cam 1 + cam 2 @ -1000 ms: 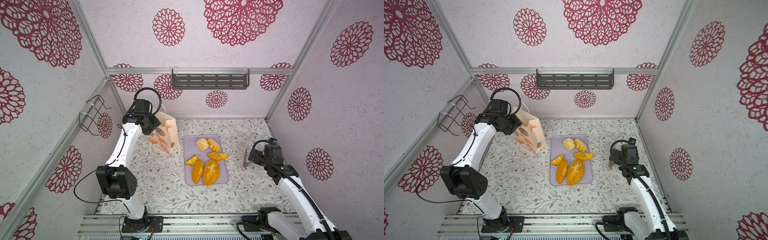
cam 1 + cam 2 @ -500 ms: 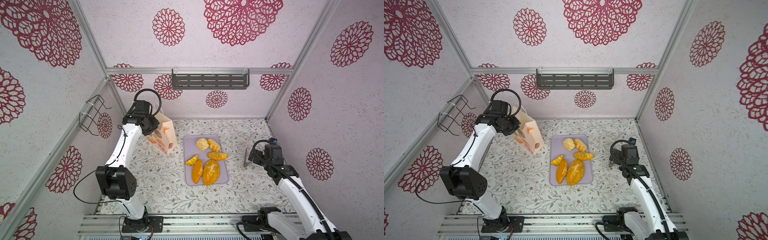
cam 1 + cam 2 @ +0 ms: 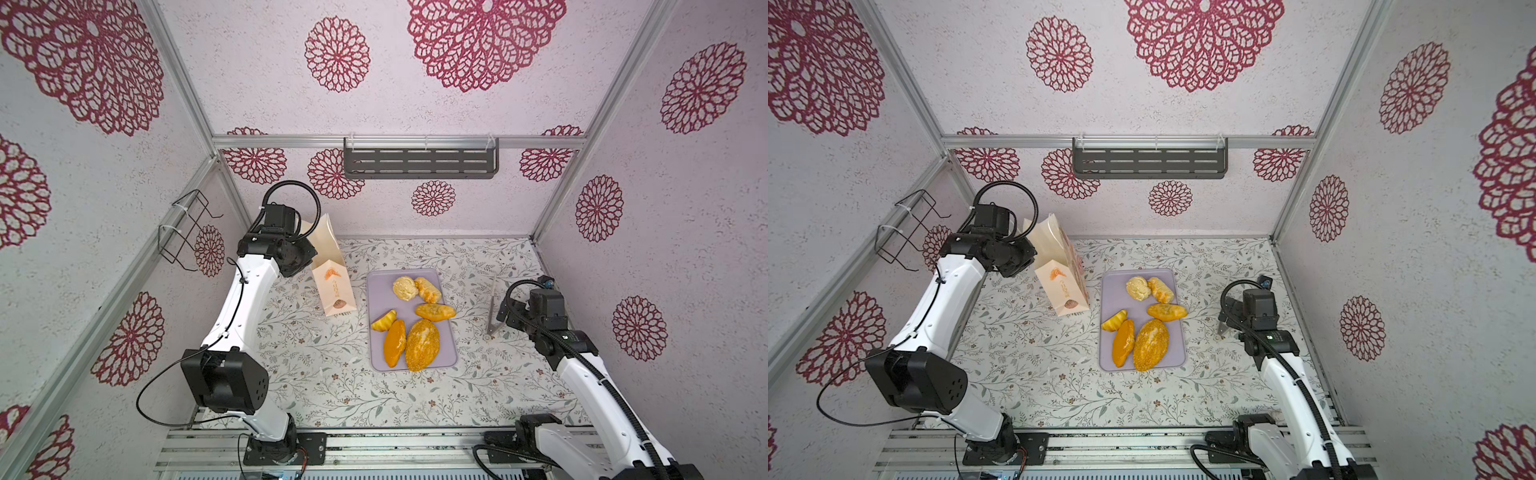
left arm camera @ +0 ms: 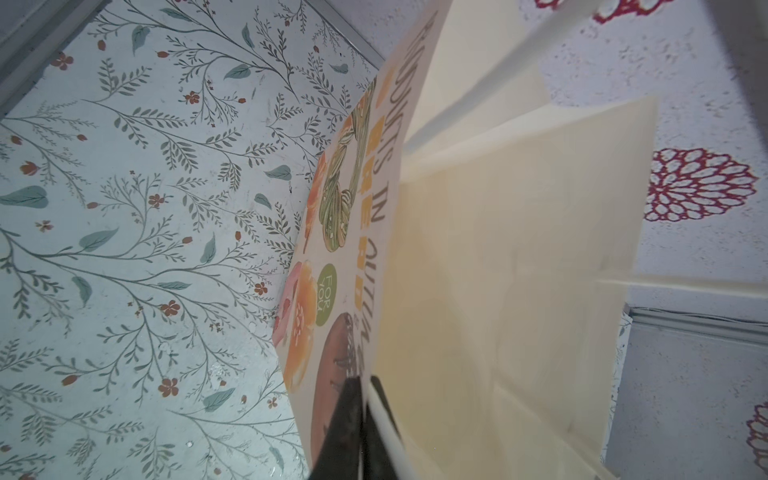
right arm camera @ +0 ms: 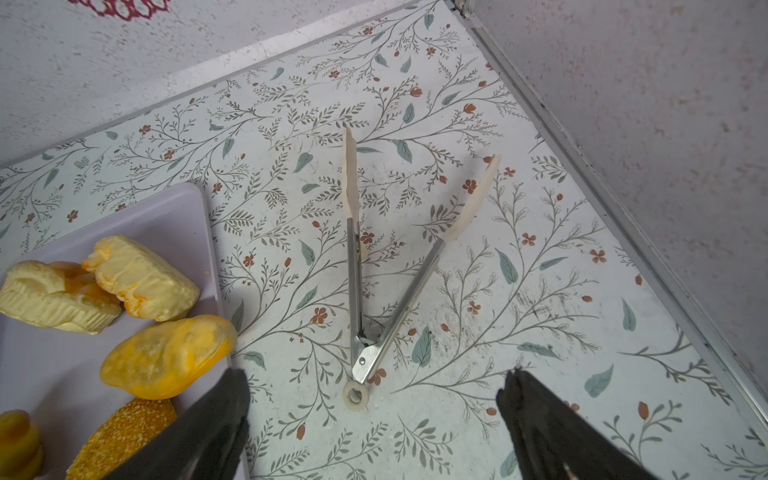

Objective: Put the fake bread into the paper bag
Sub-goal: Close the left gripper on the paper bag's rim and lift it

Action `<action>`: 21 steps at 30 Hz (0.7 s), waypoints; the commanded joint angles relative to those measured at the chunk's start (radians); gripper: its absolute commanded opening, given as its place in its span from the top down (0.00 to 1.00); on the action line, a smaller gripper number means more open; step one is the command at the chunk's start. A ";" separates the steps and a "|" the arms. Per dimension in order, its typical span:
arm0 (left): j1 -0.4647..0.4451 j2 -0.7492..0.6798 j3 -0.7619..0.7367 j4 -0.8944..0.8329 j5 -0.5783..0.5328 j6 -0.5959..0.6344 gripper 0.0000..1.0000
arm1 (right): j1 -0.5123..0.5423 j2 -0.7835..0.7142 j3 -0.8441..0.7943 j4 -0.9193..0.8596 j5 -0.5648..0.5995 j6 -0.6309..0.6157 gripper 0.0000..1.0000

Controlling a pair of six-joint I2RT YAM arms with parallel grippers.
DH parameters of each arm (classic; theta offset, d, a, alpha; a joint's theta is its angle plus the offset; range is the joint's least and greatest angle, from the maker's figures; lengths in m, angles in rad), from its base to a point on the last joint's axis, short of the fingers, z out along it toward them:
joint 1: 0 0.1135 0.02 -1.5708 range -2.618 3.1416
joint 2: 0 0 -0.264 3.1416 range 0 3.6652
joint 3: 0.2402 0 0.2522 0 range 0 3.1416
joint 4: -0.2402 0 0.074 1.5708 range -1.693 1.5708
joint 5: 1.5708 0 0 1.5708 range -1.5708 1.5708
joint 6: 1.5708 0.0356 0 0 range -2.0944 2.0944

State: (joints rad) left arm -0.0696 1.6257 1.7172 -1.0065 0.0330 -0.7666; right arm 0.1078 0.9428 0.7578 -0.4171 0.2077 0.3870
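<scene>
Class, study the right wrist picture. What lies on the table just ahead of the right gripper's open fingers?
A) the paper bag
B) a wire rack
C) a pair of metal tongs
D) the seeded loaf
C: the right wrist view shows the metal tongs lying spread open on the table, their ring end framed by the wide-apart fingers of the right gripper.

A robotics lab test cell rather than a lived-in room. Wall panels (image 3: 249, 83) papered with crimson flowers sit in bare aluminium profile (image 3: 399, 142). The bench (image 3: 332, 374) has a leafy printed covering. A white left arm (image 3: 245, 299) and right arm (image 3: 590, 382) are bolted to a slotted metal rail (image 3: 374, 446) along its front edge.
</scene>
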 commanded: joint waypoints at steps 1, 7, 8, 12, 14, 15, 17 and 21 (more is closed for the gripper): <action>-0.002 -0.036 -0.001 -0.033 0.016 0.050 0.92 | 0.003 -0.016 0.009 0.012 0.004 0.020 0.01; -0.002 -0.069 -0.044 -0.050 0.102 0.085 0.93 | 0.004 -0.019 0.008 0.009 0.007 0.027 0.01; -0.002 -0.080 -0.062 -0.039 0.129 0.088 0.93 | 0.004 -0.018 0.010 0.008 0.008 0.029 0.01; -0.004 -0.133 -0.134 0.016 0.191 0.110 0.93 | 0.004 -0.008 0.016 0.007 0.005 0.038 0.01; -0.004 -0.152 -0.141 0.010 0.200 0.126 0.93 | 0.004 -0.002 0.023 0.006 0.000 0.044 0.01; -0.004 -0.158 -0.139 0.004 0.200 0.140 0.93 | 0.004 0.000 0.025 0.004 -0.002 0.047 0.01; -0.006 -0.167 -0.136 -0.014 0.202 0.166 0.93 | 0.004 0.001 0.025 0.003 -0.005 0.052 0.01; -0.006 -0.178 -0.135 -0.052 0.199 0.213 0.93 | 0.004 0.000 0.026 -0.003 0.001 0.065 0.01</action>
State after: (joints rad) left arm -0.0700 1.4673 1.5726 -1.0386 0.2157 -0.6140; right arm 0.1078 0.9436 0.7578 -0.4179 0.2047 0.4217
